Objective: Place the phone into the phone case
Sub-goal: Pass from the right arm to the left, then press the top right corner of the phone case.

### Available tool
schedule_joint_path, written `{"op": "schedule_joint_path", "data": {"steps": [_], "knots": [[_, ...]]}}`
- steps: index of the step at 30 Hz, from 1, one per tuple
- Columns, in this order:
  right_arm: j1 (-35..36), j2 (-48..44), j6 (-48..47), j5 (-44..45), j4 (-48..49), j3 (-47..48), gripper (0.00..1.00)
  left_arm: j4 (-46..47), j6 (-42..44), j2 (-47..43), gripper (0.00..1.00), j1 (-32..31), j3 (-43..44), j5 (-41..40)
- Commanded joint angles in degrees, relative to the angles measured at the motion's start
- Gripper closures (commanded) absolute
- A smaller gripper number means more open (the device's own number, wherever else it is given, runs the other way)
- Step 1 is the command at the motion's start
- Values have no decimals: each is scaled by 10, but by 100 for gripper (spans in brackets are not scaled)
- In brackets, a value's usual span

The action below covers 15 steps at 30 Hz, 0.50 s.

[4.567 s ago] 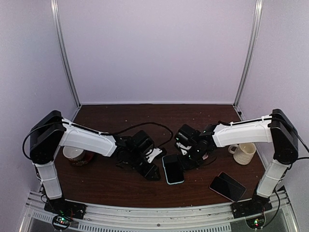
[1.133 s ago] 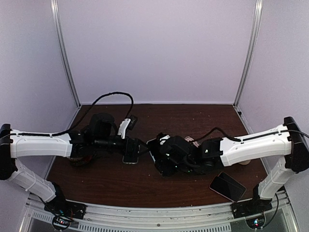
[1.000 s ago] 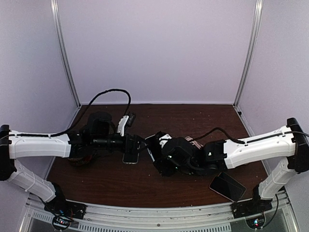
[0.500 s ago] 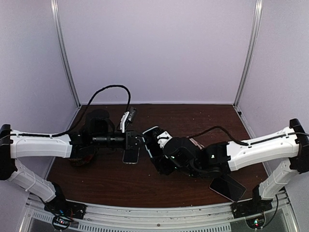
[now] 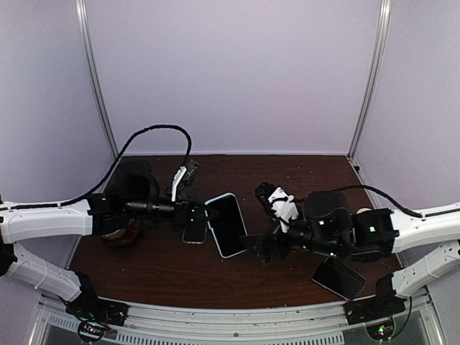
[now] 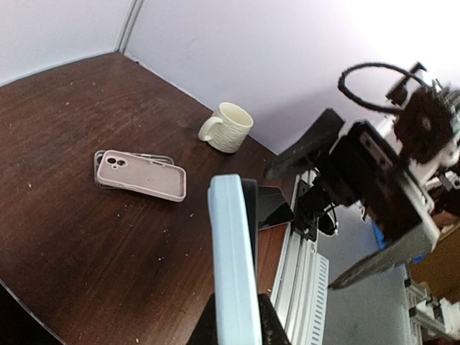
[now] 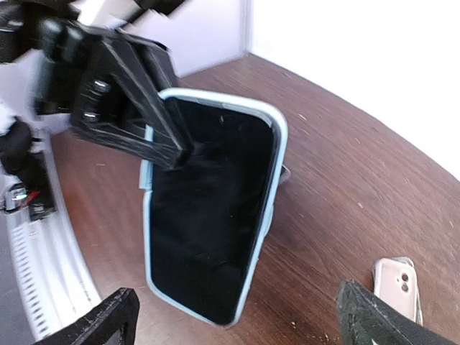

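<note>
The phone (image 5: 226,224) shows a dark screen framed by the light-blue phone case (image 7: 275,180), held in the air above the table's middle. My left gripper (image 5: 200,213) is shut on its left edge. The left wrist view shows the case (image 6: 231,266) edge-on between the jaws, with the black phone (image 6: 250,215) against it. My right gripper (image 5: 277,219) stands open and empty just right of the phone, not touching it. Its dark fingertips (image 7: 97,323) sit wide apart below the phone (image 7: 208,223).
A pink case (image 6: 141,175) lies on a clear one on the table, below the right gripper. A dark phone (image 5: 338,277) lies front right. One cream mug (image 6: 226,127) stands at the right, and a second mug (image 5: 111,228) sits behind my left arm.
My left gripper has shut on the cased phone. The right gripper has let go, opened wide and drawn back to the right. The phone now faces upward.
</note>
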Motion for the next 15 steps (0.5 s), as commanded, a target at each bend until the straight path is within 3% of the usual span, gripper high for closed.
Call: {"op": "schedule_joint_path", "data": {"steps": [1, 3, 7, 15], "knots": [[-15, -90, -84, -211, 23, -30, 1, 4, 120, -64, 100, -3, 12, 79], [-20, -113, -100, -271, 29, -27, 1, 10, 145, -83, 100, -15, 7, 109], [-22, -119, -129, -289, 31, 6, 1, 4, 197, -112, 100, -46, 0, 135], [-23, -45, -140, -327, 1, 102, 15, -30, 227, -122, 100, -68, 16, 137]]}}
